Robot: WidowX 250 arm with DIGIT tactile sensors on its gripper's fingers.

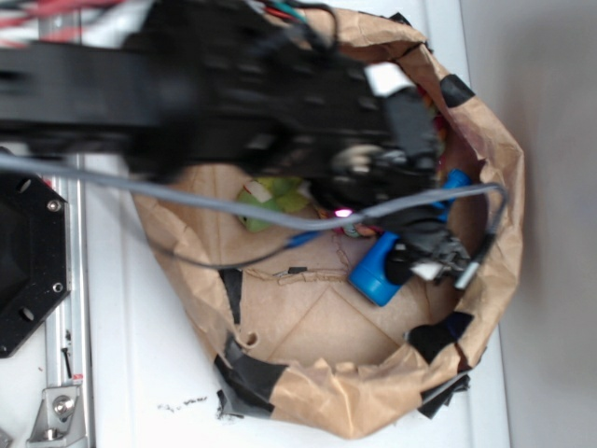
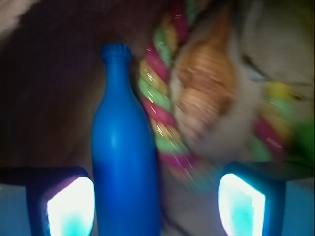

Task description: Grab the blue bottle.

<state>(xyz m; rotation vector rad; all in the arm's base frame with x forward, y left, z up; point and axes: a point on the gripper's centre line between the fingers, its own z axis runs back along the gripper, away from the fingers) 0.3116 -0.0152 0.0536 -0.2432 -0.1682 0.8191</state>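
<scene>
The blue bottle (image 2: 125, 147) is smooth bright-blue plastic with a narrow neck and flared lip. In the wrist view it stands lengthwise between my two fingers, close to the left pad (image 2: 71, 206) and well apart from the right pad. My gripper (image 2: 156, 206) is open around it. In the exterior view the bottle (image 1: 376, 271) lies in the right part of a brown paper bag bowl (image 1: 308, 392), and my gripper (image 1: 424, 261) is over its middle, hiding most of it.
A pink, green and yellow rope toy (image 2: 157, 113) and an orange-brown plush (image 2: 206, 83) lie right of the bottle. A green toy (image 1: 270, 201) lies under the arm. The bag's crumpled wall with black tape (image 1: 247, 373) rings everything.
</scene>
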